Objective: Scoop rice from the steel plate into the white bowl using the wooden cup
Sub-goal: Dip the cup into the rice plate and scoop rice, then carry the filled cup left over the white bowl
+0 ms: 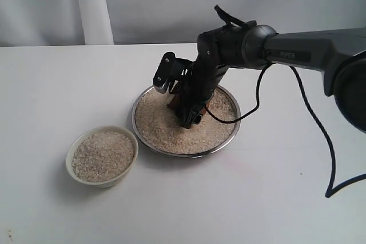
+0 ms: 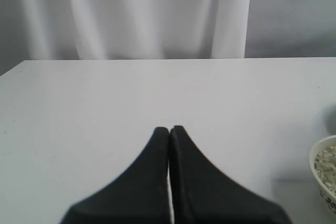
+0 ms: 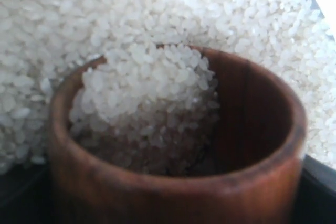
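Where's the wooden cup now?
Exterior view: the wooden cup, held by the right gripper, dips into rice on the steel plate, right of the white bowl.

The shiny steel plate [image 1: 189,154] sits on the desk [image 1: 286,198] under a shallow bed of pale rice [image 1: 166,127]. The reddish-brown wooden cup [image 3: 157,192] is tilted in that rice, partly filled with grains. Near the plate but apart from it, the white bowl [image 1: 103,182] stands upright, full of rice.

The table [image 1: 68,84] bears a steel plate [image 1: 189,154] and white bowl [image 1: 97,181].
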Tool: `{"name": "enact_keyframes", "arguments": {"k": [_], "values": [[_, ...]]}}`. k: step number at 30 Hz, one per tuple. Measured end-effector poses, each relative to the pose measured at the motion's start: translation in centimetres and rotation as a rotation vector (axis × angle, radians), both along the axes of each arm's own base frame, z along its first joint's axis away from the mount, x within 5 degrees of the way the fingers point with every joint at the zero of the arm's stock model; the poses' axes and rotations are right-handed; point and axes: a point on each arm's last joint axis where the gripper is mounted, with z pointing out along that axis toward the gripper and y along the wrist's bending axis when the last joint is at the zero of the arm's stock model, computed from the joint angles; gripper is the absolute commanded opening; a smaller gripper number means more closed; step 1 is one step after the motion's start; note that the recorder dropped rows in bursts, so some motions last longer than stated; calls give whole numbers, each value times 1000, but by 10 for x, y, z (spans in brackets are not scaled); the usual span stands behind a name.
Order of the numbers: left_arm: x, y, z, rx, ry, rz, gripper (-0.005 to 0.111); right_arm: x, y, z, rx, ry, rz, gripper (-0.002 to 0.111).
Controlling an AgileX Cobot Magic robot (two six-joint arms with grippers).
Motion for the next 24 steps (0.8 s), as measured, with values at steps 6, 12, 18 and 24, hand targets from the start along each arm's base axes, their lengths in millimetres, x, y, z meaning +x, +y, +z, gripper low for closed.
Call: {"name": "enact_keyframes", "arguments": {"k": [6,12,18,24], "values": [[0,0,0,0,0,0,0,2,-4,4,53,20,-36,0],[0,0,0,0,0,0,0,2,-9,33,125,1,-67,0],[0,0,0,0,0,0,0,-3,-8,70,187,-45,-55,0],[0,0,0,0,0,0,0,-12,-3,99,291,-44,-19,0]]}}
